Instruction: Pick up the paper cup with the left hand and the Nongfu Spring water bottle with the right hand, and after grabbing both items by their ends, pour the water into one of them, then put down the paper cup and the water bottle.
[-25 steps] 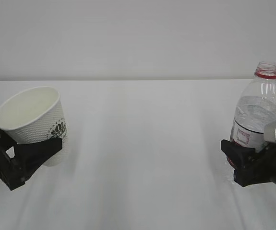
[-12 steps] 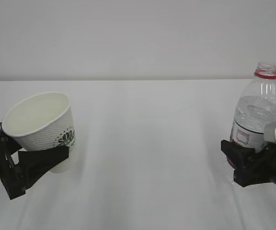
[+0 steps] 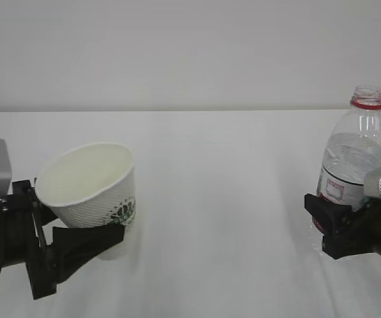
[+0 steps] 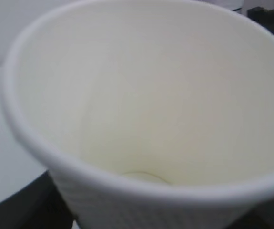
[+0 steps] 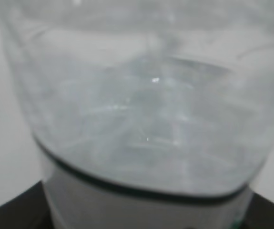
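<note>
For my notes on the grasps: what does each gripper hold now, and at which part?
The left gripper holds the paper cup at its lower part, and the cup is tilted. The right gripper holds the bottle at its lower part, upright.

Light is bright, soft and even across the exterior view; the white counter [image 3: 210, 199] and the wall behind nearly blend. Shadows are faint: a pale grey patch lies beside the cup [image 3: 94, 192] and a weak one near the bottle [image 3: 352, 165]. The exterior picture is fairly sharp, with slight softness on the dark end effectors. Both wrist views are out of focus: the cup's rim [image 4: 127, 181] is smeared, and the bottle [image 5: 141, 119] is hazy, with small glints on the plastic.
</note>
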You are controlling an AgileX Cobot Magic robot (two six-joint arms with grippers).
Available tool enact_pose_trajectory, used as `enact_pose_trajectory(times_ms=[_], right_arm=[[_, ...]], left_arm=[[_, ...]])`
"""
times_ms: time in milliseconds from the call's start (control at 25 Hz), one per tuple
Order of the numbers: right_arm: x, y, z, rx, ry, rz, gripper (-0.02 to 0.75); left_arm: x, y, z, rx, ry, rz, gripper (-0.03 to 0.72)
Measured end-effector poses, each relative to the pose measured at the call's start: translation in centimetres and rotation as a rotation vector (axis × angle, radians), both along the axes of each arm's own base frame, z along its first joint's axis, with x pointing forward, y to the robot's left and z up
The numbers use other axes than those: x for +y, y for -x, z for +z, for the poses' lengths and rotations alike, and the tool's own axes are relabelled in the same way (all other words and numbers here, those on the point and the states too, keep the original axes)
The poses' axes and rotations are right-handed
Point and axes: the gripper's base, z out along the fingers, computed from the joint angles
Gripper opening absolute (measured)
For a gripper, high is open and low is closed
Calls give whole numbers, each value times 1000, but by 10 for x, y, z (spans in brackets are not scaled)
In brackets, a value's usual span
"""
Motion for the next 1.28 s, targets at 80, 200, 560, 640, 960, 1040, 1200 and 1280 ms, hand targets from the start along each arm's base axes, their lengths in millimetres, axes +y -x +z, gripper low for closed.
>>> enact_pose_trajectory(times_ms=[80,200,560,640,960,1040,1200,1280], right_arm=[[0,0,0,0,0,2,461],[1,0,0,0,1,10,461],[1,1,0,0,3,18,461],[1,1,0,0,3,18,461],[2,1,0,-1,3,25,461],[2,1,0,-1,4,28,461],[2,1,0,-1,4,29,461],[2,1,0,0,3,29,461]], left_arm=[[-7,2,1,-8,0,-33,547],[-13,0,4,-22,-1,-56,545],[-32,2,2,-23,-2,-139,534],[-37,5,-3,-1,-8,-160,533],[-53,-4,-10,9,-9,-209,533],[-56,-11,-8,-14,-21,-215,533],[-61,-20,-5,-48,-70,-250,532],[-62,-22,-5,-53,-81,-255,532]])
